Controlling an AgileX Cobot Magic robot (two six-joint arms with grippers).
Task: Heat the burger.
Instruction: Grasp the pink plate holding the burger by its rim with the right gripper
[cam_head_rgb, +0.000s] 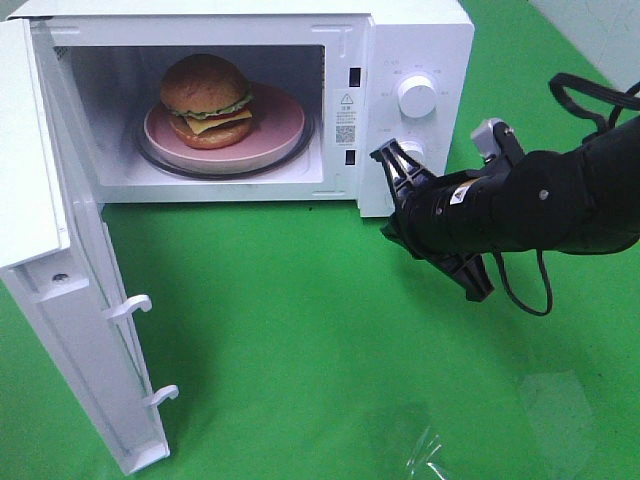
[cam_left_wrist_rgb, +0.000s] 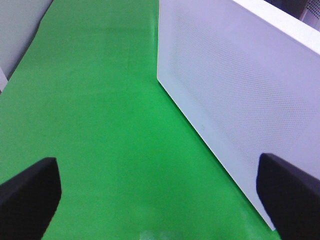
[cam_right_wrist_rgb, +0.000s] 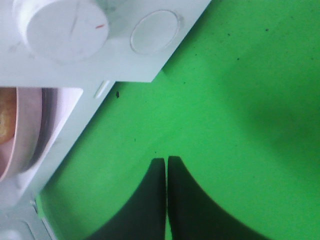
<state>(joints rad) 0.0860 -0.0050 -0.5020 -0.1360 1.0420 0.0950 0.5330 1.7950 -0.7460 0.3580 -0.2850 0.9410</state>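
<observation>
The burger (cam_head_rgb: 207, 95), with a glossy brown bun, lettuce and cheese, sits on a pink plate (cam_head_rgb: 275, 135) inside the open microwave (cam_head_rgb: 420, 40). My right gripper (cam_head_rgb: 390, 225) is shut and empty. It hovers just in front of the control panel's lower corner, below the lower knob (cam_head_rgb: 412, 150). In the right wrist view the shut gripper (cam_right_wrist_rgb: 166, 161) is over green cloth, with the plate's edge (cam_right_wrist_rgb: 25, 135) and a sliver of bun (cam_right_wrist_rgb: 5, 120) at the side. My left gripper (cam_left_wrist_rgb: 160, 200) is open and holds nothing, beside a white dotted microwave panel (cam_left_wrist_rgb: 240, 85).
The microwave door (cam_head_rgb: 90, 330) stands swung wide open at the left, reaching toward the table's front. An upper knob (cam_head_rgb: 416, 94) is on the control panel. Green cloth (cam_head_rgb: 320, 340) covers the table. The left arm does not show in the high view.
</observation>
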